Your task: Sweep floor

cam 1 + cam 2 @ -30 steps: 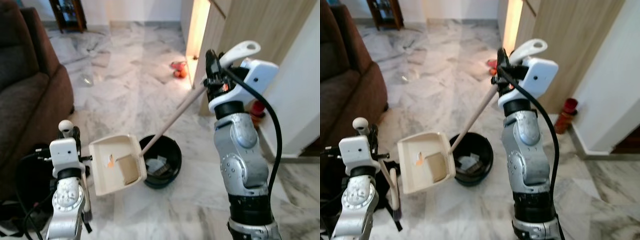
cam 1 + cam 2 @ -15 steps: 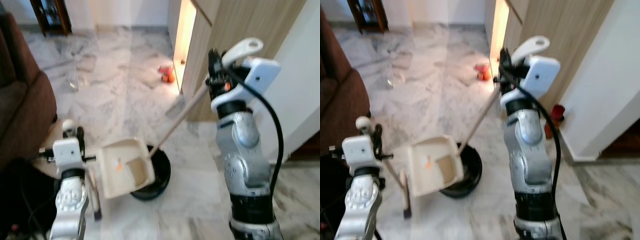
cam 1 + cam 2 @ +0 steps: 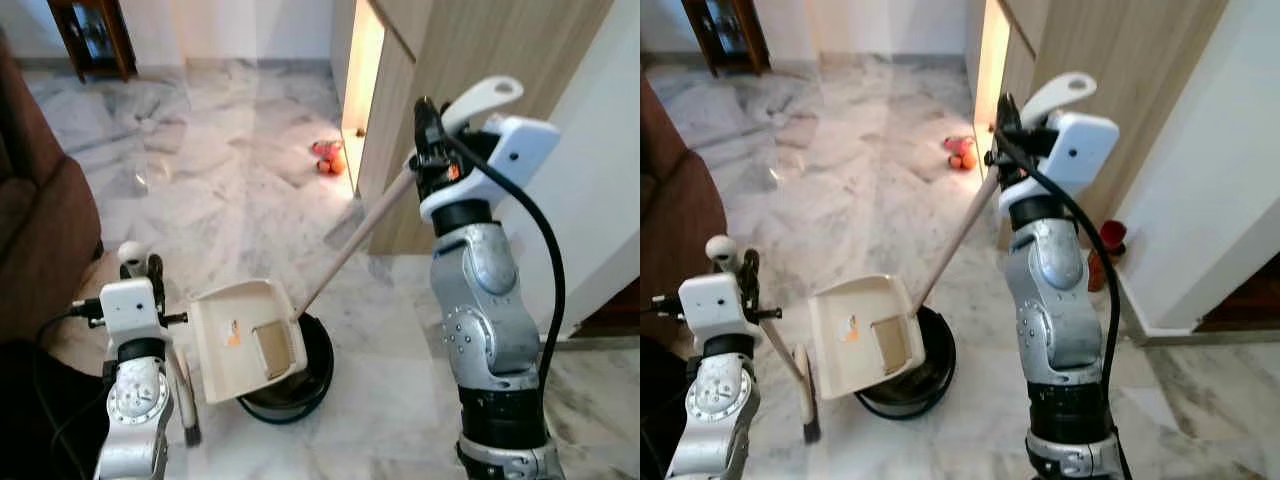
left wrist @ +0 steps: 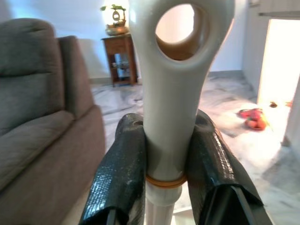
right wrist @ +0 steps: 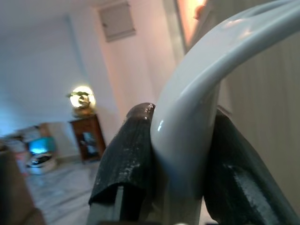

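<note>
Cream dustpan [image 3: 247, 339] tilted over black bin [image 3: 300, 385], right gripper [image 5: 176, 154] jaws clamping its handle — left gripper [image 4: 168, 164] jaws clamping broom handle [image 4: 171, 89].

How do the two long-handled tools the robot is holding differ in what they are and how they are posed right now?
The cream plastic dustpan, held high on its long pale handle by the right end effector, hangs tilted over the black round bin. The broom, held at its looped white grip by the left end effector, slants down to the marble floor beside that bin. Both are clamped between black fingers.
</note>
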Motion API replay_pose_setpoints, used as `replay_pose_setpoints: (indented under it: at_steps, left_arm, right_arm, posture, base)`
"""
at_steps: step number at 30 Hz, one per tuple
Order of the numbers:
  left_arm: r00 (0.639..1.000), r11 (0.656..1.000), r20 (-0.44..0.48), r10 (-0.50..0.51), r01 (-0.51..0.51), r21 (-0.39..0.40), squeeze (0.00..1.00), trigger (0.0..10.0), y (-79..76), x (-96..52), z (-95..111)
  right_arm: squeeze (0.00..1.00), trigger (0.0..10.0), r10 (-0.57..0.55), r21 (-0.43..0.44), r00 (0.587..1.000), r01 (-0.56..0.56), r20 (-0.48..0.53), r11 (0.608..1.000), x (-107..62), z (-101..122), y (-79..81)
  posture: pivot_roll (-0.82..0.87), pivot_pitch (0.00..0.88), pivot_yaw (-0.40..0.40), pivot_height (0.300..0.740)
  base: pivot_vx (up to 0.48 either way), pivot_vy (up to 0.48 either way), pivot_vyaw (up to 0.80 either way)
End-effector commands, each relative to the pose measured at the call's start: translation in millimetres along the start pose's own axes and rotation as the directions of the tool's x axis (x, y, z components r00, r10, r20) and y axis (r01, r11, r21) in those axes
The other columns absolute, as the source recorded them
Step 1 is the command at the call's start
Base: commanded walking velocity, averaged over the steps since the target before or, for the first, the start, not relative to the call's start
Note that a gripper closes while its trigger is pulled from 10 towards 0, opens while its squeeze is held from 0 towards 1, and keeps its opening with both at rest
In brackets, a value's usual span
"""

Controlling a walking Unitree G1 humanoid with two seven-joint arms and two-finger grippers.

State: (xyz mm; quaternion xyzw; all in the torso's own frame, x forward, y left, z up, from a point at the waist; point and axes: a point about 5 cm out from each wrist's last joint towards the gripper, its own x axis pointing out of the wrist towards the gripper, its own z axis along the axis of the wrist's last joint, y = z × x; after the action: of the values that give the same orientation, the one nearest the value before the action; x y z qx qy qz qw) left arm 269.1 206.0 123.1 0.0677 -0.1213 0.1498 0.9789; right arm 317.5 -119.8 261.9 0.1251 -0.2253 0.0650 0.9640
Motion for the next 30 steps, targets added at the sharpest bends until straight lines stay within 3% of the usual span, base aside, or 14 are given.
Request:
replay_pose_setpoints:
  at_steps: [1,8,10,13,17,30]
  left_arm:
    - [0.998,1.000,0.056,-0.001,0.000,0.011,0.00,10.0,1.9,1.7,9.3]
    - [0.999,1.000,0.053,-0.006,0.006,0.007,0.00,10.0,0.3,0.8,8.8]
    - [0.998,1.000,0.056,-0.006,0.005,0.006,0.00,10.0,0.4,1.0,9.2]
    - [0.998,1.000,0.058,-0.005,0.004,0.006,0.00,10.0,0.7,1.4,9.6]
    - [0.998,1.000,0.058,-0.009,0.009,0.002,0.00,10.0,-0.3,1.6,9.3]
    - [0.998,1.000,0.062,-0.015,0.016,-0.004,0.00,10.0,-2.0,2.0,10.2]
  right_arm:
    - [0.00,10.0,0.043,-0.022,0.994,-0.041,0.103,0.999,3.0,19.3,10.7]
    - [0.00,10.0,0.158,-0.089,0.975,-0.146,0.154,0.985,-2.4,23.4,32.9]
    - [0.00,10.0,0.196,-0.070,0.964,-0.187,0.177,0.980,-5.1,25.2,42.2]
    - [0.00,10.0,0.201,-0.065,0.962,-0.192,0.186,0.979,-5.8,25.8,43.8]
    - [0.00,10.0,0.292,-0.197,0.930,-0.251,0.221,0.948,-8.7,29.4,56.9]
    - [0.00,10.0,0.403,-0.181,0.862,-0.363,0.306,0.914,-21.3,39.2,87.1]
  posture:
    - [0.14,0.060,-0.020,0.740]
    - [0.14,0.063,-0.021,0.740]
    - [0.14,0.065,-0.022,0.740]
    - [0.14,0.065,-0.022,0.740]
    - [0.14,0.060,-0.021,0.740]
    - [0.14,0.057,-0.020,0.740]
  base:
    - [0.000,0.000,0.00]
    - [0.000,0.000,0.00]
    - [0.000,0.000,0.00]
    - [0.000,0.000,0.00]
    - [0.000,0.000,0.00]
    - [0.000,0.000,0.00]
